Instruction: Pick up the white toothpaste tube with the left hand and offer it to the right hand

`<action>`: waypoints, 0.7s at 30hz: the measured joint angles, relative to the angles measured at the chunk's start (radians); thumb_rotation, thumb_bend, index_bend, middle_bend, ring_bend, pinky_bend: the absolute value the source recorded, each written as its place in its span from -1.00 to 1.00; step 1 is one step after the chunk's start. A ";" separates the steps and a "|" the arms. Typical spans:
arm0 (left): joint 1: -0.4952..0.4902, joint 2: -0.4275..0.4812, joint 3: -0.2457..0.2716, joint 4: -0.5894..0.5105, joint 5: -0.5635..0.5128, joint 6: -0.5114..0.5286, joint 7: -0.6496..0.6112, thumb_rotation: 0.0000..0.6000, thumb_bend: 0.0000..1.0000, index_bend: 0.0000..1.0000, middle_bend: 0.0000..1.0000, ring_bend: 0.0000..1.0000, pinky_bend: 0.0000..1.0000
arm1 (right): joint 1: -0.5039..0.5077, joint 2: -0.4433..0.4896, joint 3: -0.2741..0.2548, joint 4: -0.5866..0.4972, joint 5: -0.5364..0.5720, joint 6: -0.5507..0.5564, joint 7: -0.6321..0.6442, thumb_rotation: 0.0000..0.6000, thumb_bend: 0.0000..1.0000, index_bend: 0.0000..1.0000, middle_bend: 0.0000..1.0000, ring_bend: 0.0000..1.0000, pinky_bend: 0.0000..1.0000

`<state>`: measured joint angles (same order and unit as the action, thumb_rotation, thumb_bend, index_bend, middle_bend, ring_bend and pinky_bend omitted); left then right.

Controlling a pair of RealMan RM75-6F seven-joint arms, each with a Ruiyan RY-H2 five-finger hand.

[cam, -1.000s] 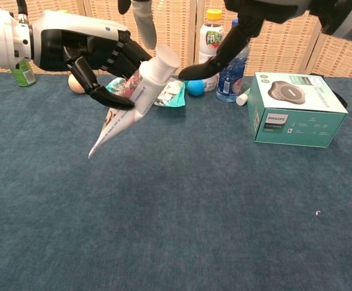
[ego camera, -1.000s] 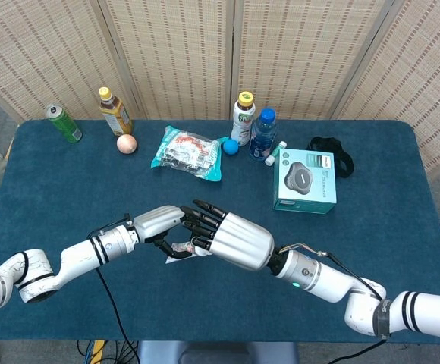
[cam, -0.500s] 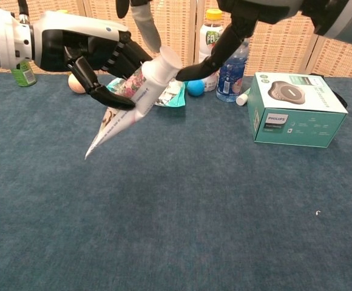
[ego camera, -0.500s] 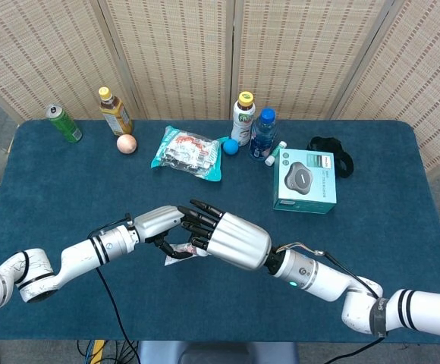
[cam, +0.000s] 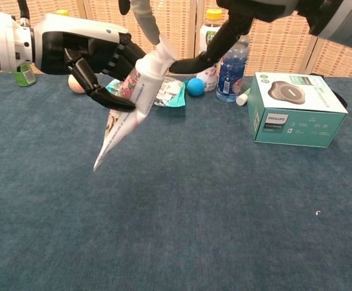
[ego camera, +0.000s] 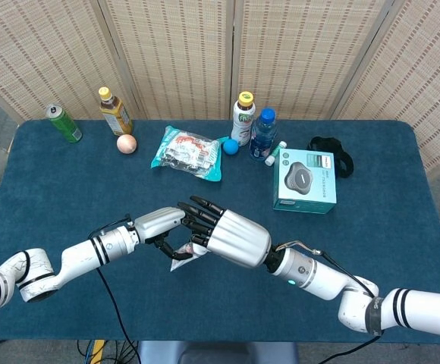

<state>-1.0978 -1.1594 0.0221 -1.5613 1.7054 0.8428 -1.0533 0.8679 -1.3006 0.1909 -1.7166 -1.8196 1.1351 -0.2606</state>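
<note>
My left hand (cam: 91, 51) grips the white toothpaste tube (cam: 130, 106) around its upper part and holds it above the blue table. The tube slants, with its cap (cam: 158, 59) up to the right and its flat tail down to the left. My right hand (cam: 249, 12) reaches in from the upper right with its fingers spread, the thumb (cam: 191, 62) beside the cap and one finger (cam: 147, 21) just above it. In the head view the right hand (ego camera: 231, 236) overlaps the left hand (ego camera: 159, 222) and hides most of the tube (ego camera: 182, 255).
A teal Philips box (cam: 297, 109) stands at the right. Along the back are two bottles (ego camera: 243, 117) (ego camera: 263, 135), a blue ball (ego camera: 230, 146), a snack bag (ego camera: 187, 152), a peach-coloured ball (ego camera: 127, 143), a tea bottle (ego camera: 115, 111) and a green can (ego camera: 64, 123).
The right hand has stayed in place over the left hand, and its thumb and finger have drawn in to the cap. The tube now slants more steeply, tail lower.
</note>
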 measured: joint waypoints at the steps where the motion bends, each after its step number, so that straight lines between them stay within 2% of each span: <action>1: 0.000 0.000 0.001 0.000 0.000 0.001 -0.004 1.00 -0.28 0.24 0.25 -0.29 -0.46 | 0.000 -0.002 0.000 0.001 0.000 0.003 0.000 1.00 -0.66 0.34 -0.32 -0.97 -0.71; 8: -0.001 -0.004 0.009 0.012 0.006 0.012 -0.052 1.00 -0.28 0.25 0.25 -0.29 -0.46 | -0.007 -0.023 0.003 0.016 -0.006 0.047 -0.003 1.00 -0.61 0.36 -0.32 -0.97 -0.71; 21: -0.001 0.012 0.036 0.062 0.027 0.057 -0.235 1.00 -0.28 0.27 0.25 -0.27 -0.44 | -0.026 -0.038 0.005 0.029 -0.010 0.098 -0.025 1.00 -0.55 0.36 -0.31 -0.97 -0.71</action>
<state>-1.0991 -1.1474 0.0582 -1.4994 1.7324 0.8993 -1.2879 0.8420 -1.3384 0.1961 -1.6879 -1.8300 1.2332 -0.2857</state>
